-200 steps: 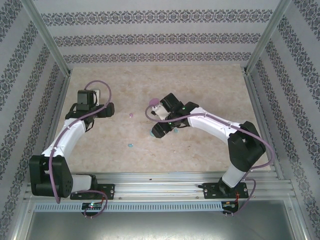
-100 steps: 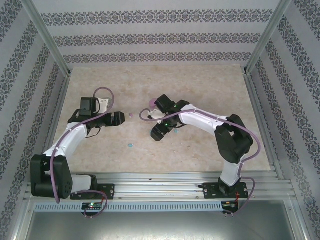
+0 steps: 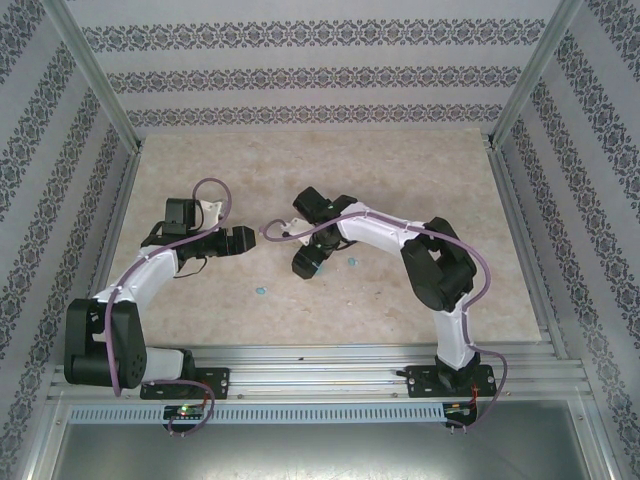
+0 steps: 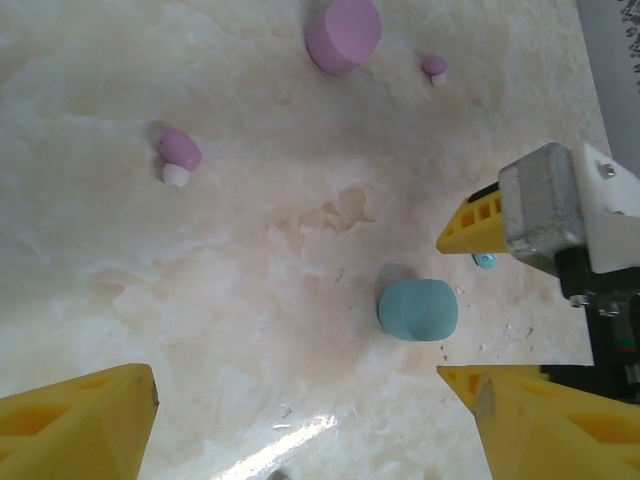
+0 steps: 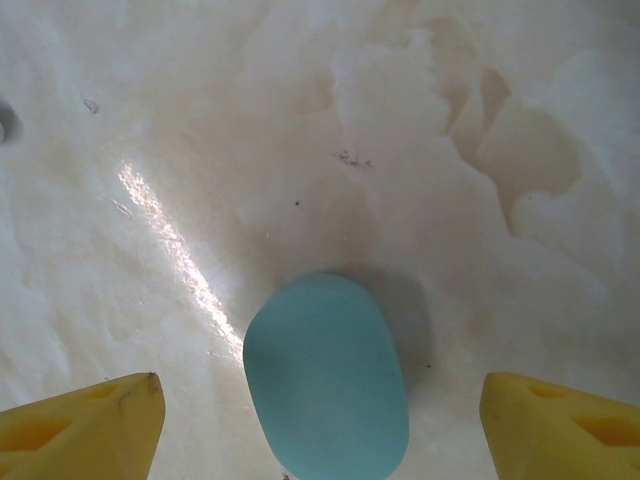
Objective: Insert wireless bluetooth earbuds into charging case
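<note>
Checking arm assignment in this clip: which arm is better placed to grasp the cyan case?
Right. The right gripper hangs open over the cyan case, centred between its yellow fingertips. The left gripper sees that case off to one side, farther away.

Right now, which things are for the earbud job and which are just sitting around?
For the job:
- pink case
- cyan case
- nearer pink earbud
- farther pink earbud
- cyan earbud
- second cyan earbud

Just there, not part of it:
- table
- patterned walls
- metal rail
</note>
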### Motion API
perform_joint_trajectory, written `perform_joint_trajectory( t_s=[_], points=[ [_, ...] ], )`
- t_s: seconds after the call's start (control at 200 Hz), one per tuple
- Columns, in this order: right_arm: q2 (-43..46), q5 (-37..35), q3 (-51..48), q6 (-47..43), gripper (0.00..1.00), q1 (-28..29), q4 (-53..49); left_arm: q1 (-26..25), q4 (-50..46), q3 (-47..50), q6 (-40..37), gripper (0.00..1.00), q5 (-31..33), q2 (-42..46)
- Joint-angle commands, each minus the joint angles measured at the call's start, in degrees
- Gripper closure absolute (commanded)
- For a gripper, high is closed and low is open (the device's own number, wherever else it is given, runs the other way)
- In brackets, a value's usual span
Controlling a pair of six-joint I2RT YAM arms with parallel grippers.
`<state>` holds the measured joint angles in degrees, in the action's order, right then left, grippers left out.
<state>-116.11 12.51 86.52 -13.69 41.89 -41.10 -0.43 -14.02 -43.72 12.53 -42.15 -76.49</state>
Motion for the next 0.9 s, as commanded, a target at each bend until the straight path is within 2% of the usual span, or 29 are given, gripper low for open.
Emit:
perform_joint_trajectory(
  t_s=[0.0, 0.22, 0.395, 0.61, 0.764, 0.894],
  points=[
    [-1.0, 1.1, 1.3, -3.3, 0.16, 0.4, -2.8, -0.7, 2.8, 0.3, 0.4, 0.17, -2.7, -0.7],
    [-2.0, 2.1, -0.3, -5.3, 0.15, 0.4, -2.9, -0.7, 2.6, -0.1, -0.2, 0.17, -3.2, -1.3],
    [-3.6, 2.8, -1.1, -6.4, 0.18, 0.3, -1.8, -0.7, 2.6, -0.2, -0.3, 0.17, -3.4, -1.7],
    [-3.7, 2.2, -2.1, -8.3, 0.31, 0.3, -1.5, -0.7, 2.8, -0.4, -1.0, 0.17, -3.9, -1.1],
    [-1.5, 1.4, -3.4, -10.1, 0.51, 0.3, -1.3, -0.7, 4.6, 0.5, -3.2, 0.17, -4.7, 0.9],
    [1.4, 1.7, -4.7, -10.7, 0.58, -0.1, -0.4, -0.7, 6.9, 1.1, -5.2, 0.17, -5.6, 2.9]
  ],
)
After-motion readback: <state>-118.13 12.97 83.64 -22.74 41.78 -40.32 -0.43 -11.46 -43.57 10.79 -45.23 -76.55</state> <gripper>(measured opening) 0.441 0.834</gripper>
